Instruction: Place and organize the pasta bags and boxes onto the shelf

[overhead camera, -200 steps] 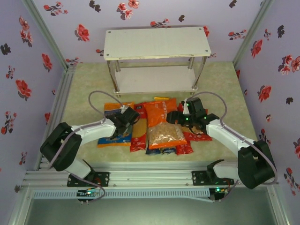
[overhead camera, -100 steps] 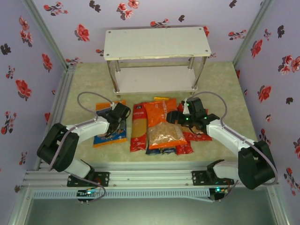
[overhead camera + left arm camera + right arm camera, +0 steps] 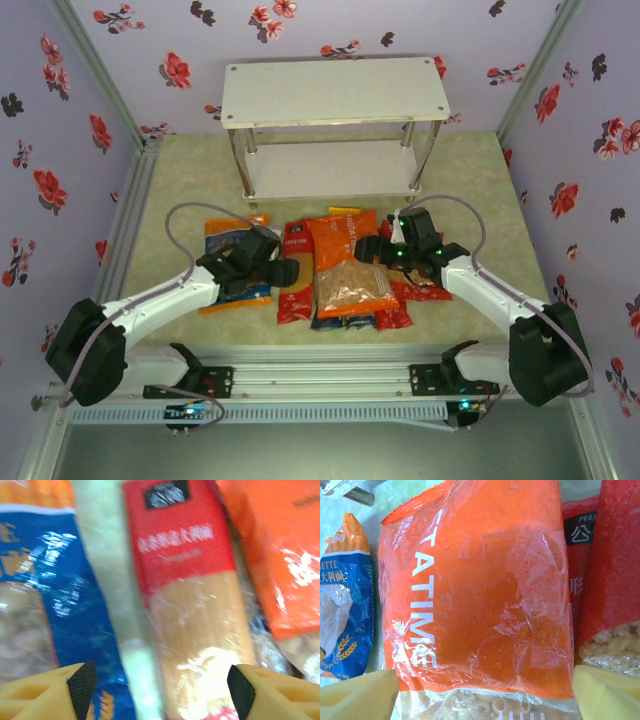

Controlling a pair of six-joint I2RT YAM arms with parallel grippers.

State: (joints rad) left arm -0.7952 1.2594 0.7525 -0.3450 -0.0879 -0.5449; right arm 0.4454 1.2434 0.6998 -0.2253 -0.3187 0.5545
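Here, glossy crinkled orange bag (image 3: 475,590) beside long narrow red pack (image 3: 190,595)

Three pasta bags: blue (image 3: 235,262), orange (image 3: 345,262), red (image 3: 620,555). One red spaghetti pack shows plainly; others lie partly hidden under the bags. One two-tier shelf (image 3: 335,90).

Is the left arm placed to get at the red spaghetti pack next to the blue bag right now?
Probably yes. The left tool hangs open right over the red spaghetti pack, with nothing lying on top of it; the orange bag crowds one edge.
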